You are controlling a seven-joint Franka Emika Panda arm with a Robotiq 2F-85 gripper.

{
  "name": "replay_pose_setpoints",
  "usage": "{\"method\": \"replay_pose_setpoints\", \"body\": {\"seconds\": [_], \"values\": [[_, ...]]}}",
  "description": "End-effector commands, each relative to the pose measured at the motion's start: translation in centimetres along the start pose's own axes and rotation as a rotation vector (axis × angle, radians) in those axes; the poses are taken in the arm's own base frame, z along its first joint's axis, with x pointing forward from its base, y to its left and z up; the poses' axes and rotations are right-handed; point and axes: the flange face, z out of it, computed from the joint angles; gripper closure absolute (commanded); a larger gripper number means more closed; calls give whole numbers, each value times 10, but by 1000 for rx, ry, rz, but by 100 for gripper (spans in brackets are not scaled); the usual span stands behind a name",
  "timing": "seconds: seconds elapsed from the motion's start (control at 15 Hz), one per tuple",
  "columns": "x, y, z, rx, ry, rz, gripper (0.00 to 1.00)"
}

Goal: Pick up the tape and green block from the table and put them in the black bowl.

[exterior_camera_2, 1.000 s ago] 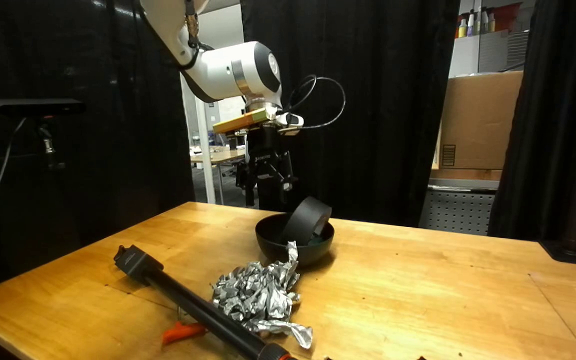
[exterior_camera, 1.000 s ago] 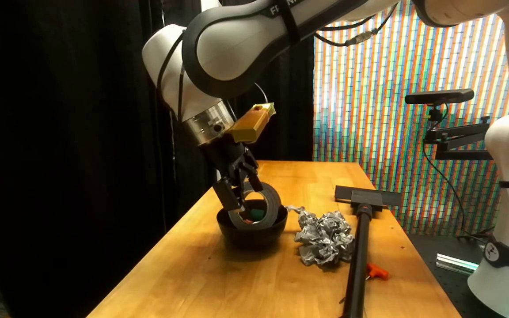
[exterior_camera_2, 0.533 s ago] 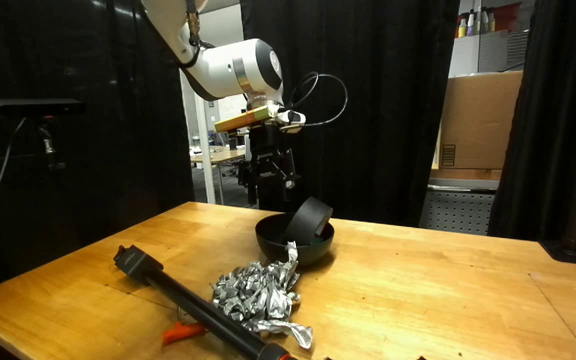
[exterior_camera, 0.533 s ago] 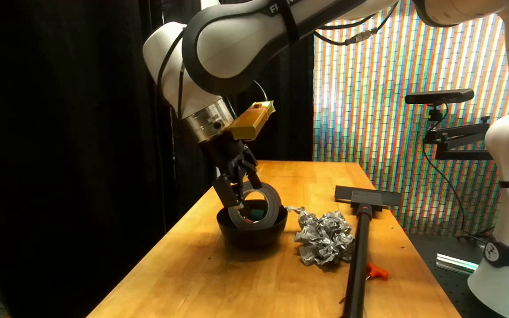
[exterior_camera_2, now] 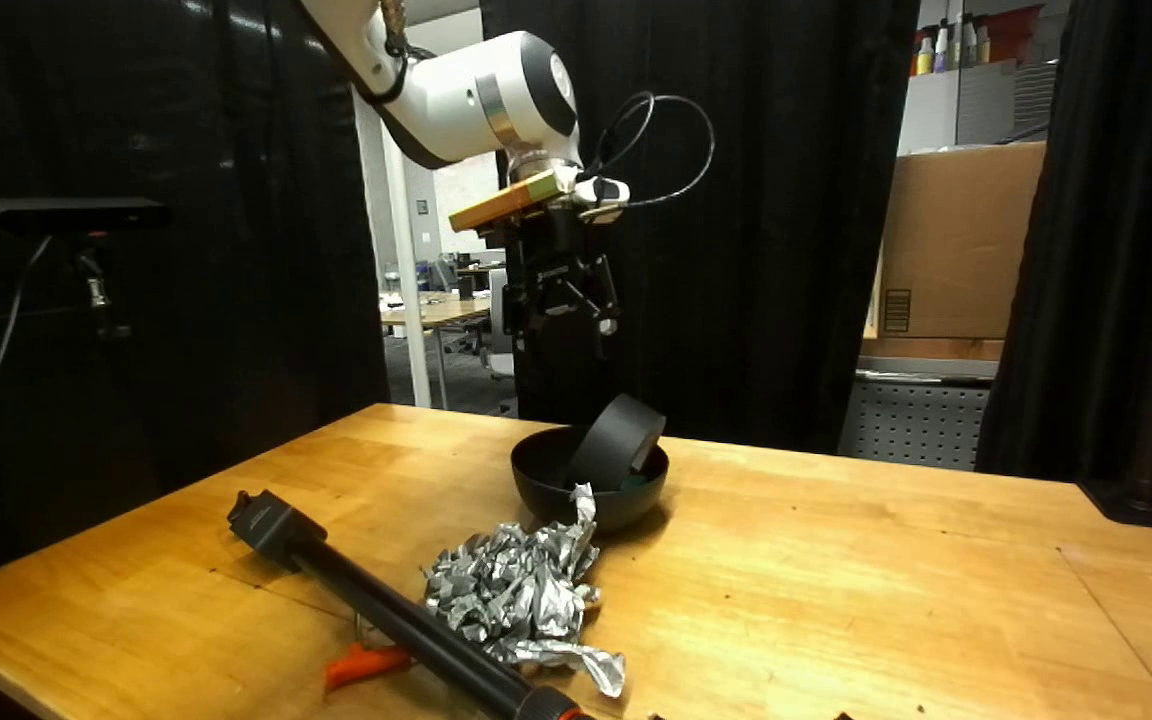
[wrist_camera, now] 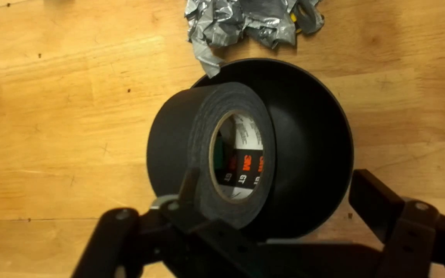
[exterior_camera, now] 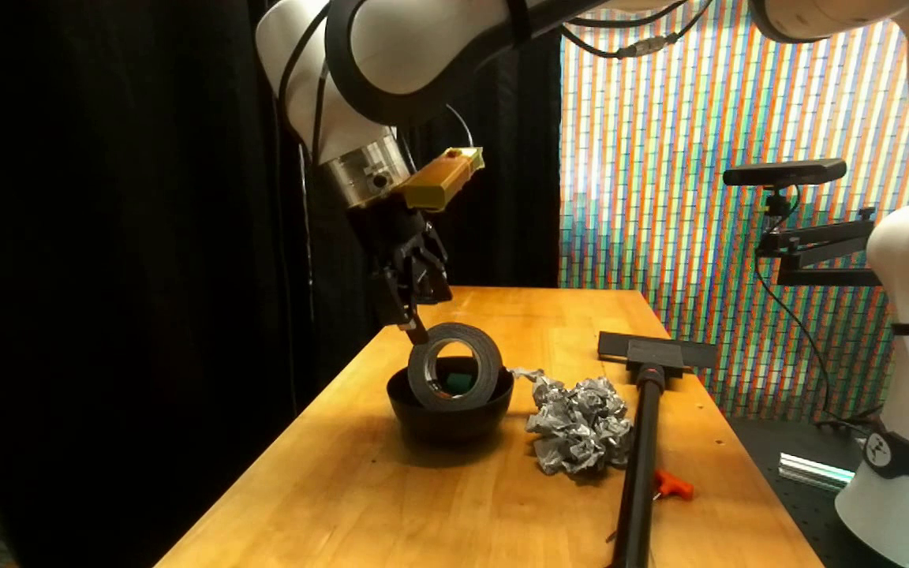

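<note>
A wooden table (exterior_camera_2: pixel 896 590) sits under my arm with lots of things on it. A crumpled silver clump (exterior_camera_2: pixel 506 600) lies close to the black bowl (wrist_camera: pixel 307 154). In the wrist view one strip of it pokes over the rim, but I can't tell if they touch. Next to the clump I see a long black pole (exterior_camera: pixel 639 473) with a flat bar at its far end. An orange handle (exterior_camera: pixel 675 484) lies just beside the pole. A black curtain (exterior_camera_2: pixel 716 250) hangs behind the table.

My gripper (wrist_camera: pixel 276 177) is up above the bowl, apart from the tape. Its two fingers are spread wide, and in the wrist view they cover a bit of the bowl.

The tape (exterior_camera: pixel 488 367) is in the bowl, tipped up on its edge, with its top sticking out past the rim. Here its hole faces the camera. In an exterior view the tape (exterior_camera_2: pixel 604 440) leans, top end to the right. In the wrist view the long way across its ring runs top to bottom.

The green block (exterior_camera: pixel 459 383) is in the bowl too. I see a piece of it through the hole, so I can't tell which way its long side goes.
</note>
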Motion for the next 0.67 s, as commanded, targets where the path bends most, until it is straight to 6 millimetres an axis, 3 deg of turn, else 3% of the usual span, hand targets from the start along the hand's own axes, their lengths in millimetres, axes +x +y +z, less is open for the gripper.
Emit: {"method": "replay_pose_setpoints", "body": {"seconds": [0.0, 0.4, 0.6], "values": [[-3, 44, -31, 19, 54, 65, 0], [-14, 142, -24, 89, 49, 240, 0], [-16, 161, -24, 128, 40, 282, 0]]}}
